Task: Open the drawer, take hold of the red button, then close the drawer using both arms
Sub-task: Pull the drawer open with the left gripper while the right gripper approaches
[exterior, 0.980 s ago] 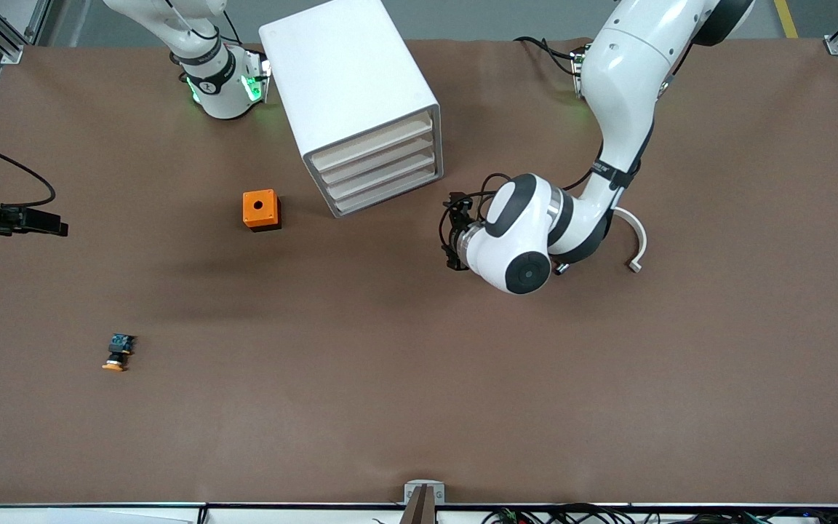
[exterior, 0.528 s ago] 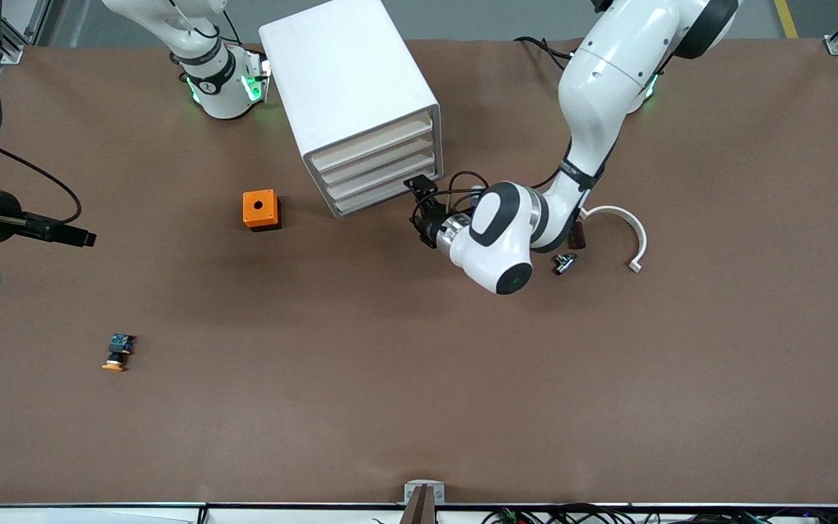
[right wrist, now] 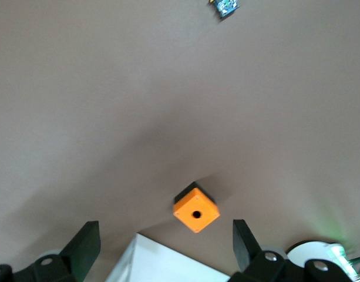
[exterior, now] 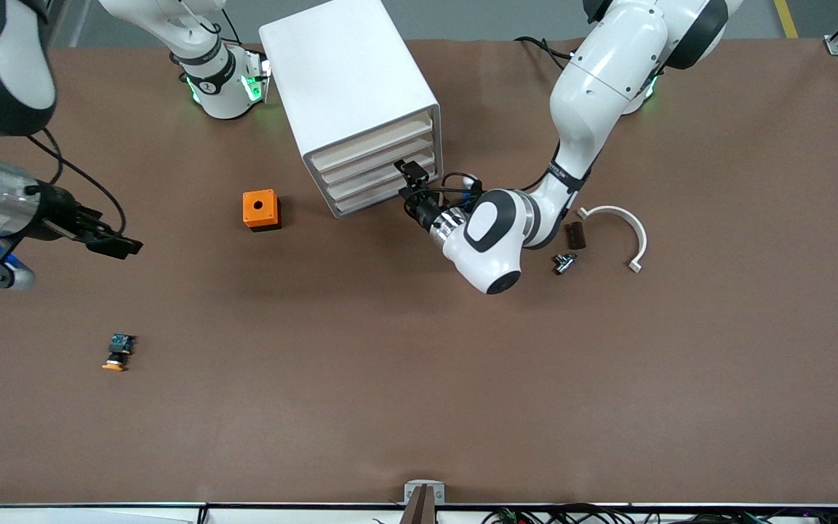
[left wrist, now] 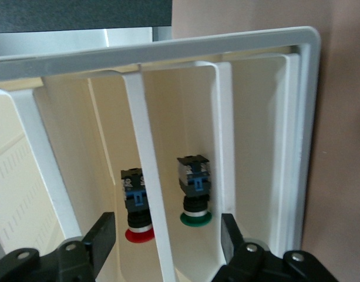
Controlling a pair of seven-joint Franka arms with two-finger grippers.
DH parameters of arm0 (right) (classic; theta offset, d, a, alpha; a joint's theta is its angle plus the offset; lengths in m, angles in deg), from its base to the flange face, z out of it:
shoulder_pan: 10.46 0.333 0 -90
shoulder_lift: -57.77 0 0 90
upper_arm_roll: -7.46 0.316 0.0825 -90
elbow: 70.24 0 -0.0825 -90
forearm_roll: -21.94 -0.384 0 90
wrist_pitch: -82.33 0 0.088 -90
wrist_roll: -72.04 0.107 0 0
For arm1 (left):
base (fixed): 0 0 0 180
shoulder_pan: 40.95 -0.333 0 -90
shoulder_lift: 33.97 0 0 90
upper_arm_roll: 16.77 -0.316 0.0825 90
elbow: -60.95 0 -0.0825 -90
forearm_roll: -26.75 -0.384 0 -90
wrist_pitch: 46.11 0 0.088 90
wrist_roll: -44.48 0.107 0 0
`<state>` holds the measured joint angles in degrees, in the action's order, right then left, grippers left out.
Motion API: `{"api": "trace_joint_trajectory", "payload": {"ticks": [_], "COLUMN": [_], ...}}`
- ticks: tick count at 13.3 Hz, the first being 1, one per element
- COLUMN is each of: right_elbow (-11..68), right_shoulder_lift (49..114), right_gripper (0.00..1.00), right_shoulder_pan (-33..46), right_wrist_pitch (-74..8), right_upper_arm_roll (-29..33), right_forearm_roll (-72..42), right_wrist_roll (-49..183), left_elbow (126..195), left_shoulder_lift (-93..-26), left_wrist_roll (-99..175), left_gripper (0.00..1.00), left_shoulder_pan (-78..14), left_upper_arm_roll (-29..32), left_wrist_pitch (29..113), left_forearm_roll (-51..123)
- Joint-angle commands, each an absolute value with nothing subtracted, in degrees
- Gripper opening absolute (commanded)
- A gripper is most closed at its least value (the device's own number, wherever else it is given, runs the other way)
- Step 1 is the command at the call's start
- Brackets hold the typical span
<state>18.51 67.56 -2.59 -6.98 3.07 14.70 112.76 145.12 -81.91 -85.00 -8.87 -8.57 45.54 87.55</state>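
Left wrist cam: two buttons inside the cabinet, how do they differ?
Cap colour: the red-capped button has a red cap, the green-capped button a green one.
Compartment: a white divider stands between them, so each sits in its own drawer slot.
Visibility: the divider hides part of the red-capped button; the green-capped button shows whole.
Shared: black body, blue rear block, same pose.

The left gripper (exterior: 410,191) sits spread right at the cabinet (exterior: 350,102) front, where open cream compartments hold the buttons (red (left wrist: 137,202), green (left wrist: 194,191)). Open table (exterior: 390,378) lies around the cube (exterior: 260,209).
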Motion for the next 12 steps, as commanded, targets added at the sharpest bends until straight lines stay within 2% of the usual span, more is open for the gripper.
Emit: {"api": "trace_joint_trajectory", "payload": {"ticks": [1, 2, 5, 7, 8, 11, 12], "right_elbow": [19.41, 19.58, 22.56, 24.24, 24.24, 24.16, 24.16], "right_shoulder_lift": [66.56, 66.73, 66.82, 66.82, 67.08, 68.22, 68.57], "right_gripper": [1.00, 1.00, 1.00, 1.00, 1.00, 1.00, 1.00], "right_shoulder_pan": [2.44, 4.20, 8.34, 11.59, 13.00, 17.04, 18.88], "right_wrist_pitch": [-10.12, -11.52, -17.23, -20.92, -21.90, -25.85, -26.73], "right_upper_arm_roll": [2.63, 2.63, 2.63, 2.63, 2.63, 2.63, 2.54], "right_forearm_roll": [14.12, 14.12, 14.12, 14.47, 14.56, 14.65, 14.82], "right_wrist_roll": [124.12, 127.99, 136.88, 143.20, 145.84, 152.26, 153.85], "left_elbow": [144.54, 144.53, 144.53, 144.53, 144.45, 144.27, 144.27], "left_shoulder_lift": [-82.48, -82.57, -83.36, -83.27, -83.27, -84.15, -83.98], "left_wrist_roll": [-86.12, -86.30, -86.30, -86.39, -86.65, -86.65, -86.56], "left_gripper": [0.70, 0.62, 0.57, 0.31, 0.23, 0.02, 0.01], "left_shoulder_pan": [-7.12, -6.77, -5.45, -4.92, -5.00, -4.57, -4.91], "left_upper_arm_roll": [-8.51, -8.51, -8.51, -8.51, -8.51, -8.51, -8.60], "left_wrist_pitch": [44.50, 44.50, 44.50, 44.50, 44.50, 44.59, 44.59], "left_forearm_roll": [88.80, 89.06, 89.68, 89.68, 89.77, 89.59, 89.68]}}
